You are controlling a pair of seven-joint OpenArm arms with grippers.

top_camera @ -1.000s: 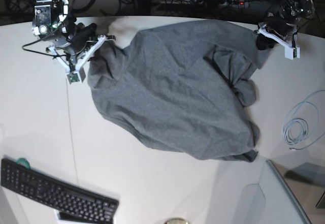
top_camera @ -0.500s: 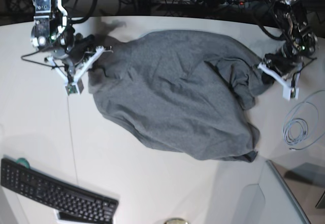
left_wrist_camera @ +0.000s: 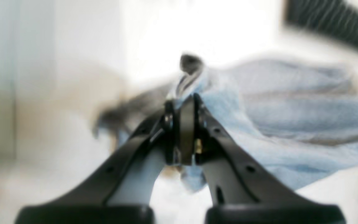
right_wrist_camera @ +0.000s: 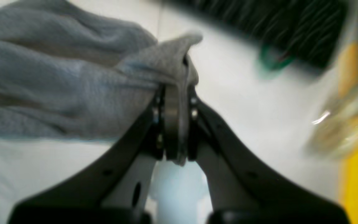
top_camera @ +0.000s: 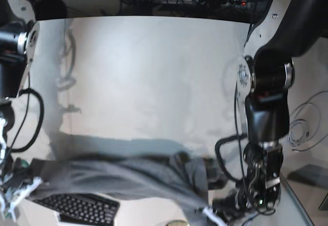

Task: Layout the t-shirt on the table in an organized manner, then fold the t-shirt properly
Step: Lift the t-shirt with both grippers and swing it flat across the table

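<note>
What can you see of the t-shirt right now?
The t-shirt is heather-grey soft knit, no print visible. It hangs stretched in a wrinkled band across the near side of the base view, partly over the keyboard. The right gripper is shut on a bunched fold at one end, the left gripper on the other. Sleeves and neck cannot be made out.

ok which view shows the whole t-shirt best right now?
Base view: the t-shirt hangs stretched in a band between the right gripper and left gripper, above the table. The left wrist view shows only a blurred bunch of fabric pinched in shut jaws; the right wrist view, likewise, one gripped edge.
</note>
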